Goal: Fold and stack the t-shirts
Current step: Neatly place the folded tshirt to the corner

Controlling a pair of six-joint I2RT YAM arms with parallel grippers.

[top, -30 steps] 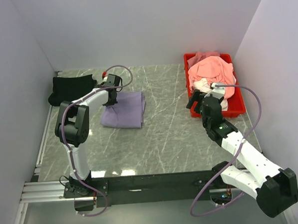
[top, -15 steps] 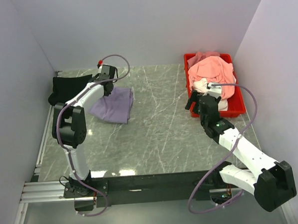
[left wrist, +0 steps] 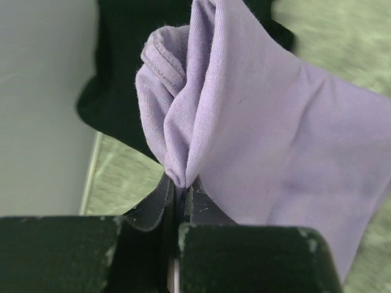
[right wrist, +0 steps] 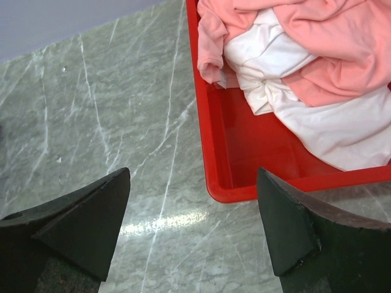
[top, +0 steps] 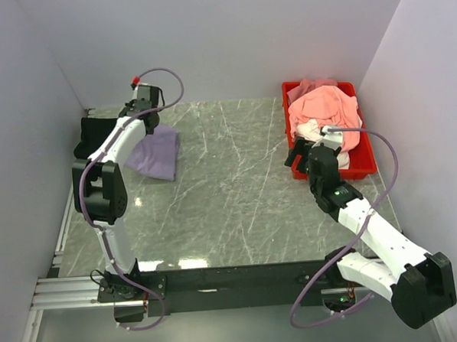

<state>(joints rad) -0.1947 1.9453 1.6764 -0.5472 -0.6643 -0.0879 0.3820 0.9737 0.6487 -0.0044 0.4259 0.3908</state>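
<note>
- Lavender-purple cloth is pinched in the left hand (left wrist: 177, 183). Its jaws are closed tight on a bunched fold of the lavender-purple t-shirt (left wrist: 256, 140) (the gathered hem bulges just above the fingertips). Gripping a bunch rather than one layer is, I judge, meant to keep the folded layers together.
- Outward from that grip, the shirt fans away to the hand's right. Seen from above, its lower part lies on the counter (top: 237, 193) while the held end is raised.
- Just beyond this hand, partly hidden by the raised cloth, sits the black t-shirt (left wrist: 122, 73) as a dark bundle. Being this close suggests the lavender one is headed on top of it to start the stack (a guess from position alone).
- Across the counter, the right hand (right wrist: 193, 177) is spread wide and holds nothing. It hovers with the near corner of the red tray (right wrist: 244, 183) just ahead of its fingertips, likely poised for the next shirt.
- Inside the tray, ahead and to that hand's right, the salmon-pink t-shirt (right wrist: 330, 36) lies crumpled over the white t-shirt (right wrist: 305, 116). Both are unfolded, and the tray floor nearest the hand is bare.
</note>
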